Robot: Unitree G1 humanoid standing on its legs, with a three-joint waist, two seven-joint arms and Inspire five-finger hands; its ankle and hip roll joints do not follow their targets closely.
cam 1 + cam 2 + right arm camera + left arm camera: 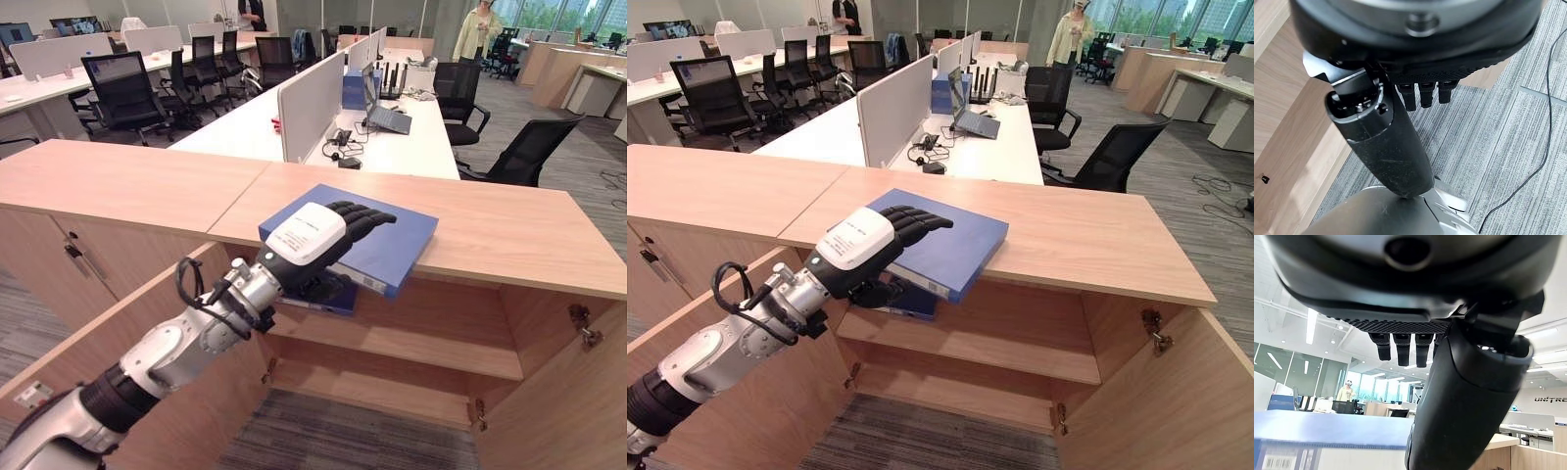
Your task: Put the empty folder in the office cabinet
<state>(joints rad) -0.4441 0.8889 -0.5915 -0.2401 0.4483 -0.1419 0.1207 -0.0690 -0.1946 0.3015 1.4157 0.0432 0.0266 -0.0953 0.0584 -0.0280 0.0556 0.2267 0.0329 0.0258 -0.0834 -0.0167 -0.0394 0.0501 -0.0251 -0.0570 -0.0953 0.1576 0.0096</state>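
Reaching up from lower left, the left hand (312,238) is open over the blue folder (392,243) at the cabinet top's (509,230) edge.

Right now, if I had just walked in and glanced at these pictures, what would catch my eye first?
First, the blue folder, jutting over the front edge of the wooden cabinet top, with the robot's left hand held over it, fingers above its cover and thumb beneath. Under it the cabinet stands open, showing its shelf. Behind are office desks and black chairs.
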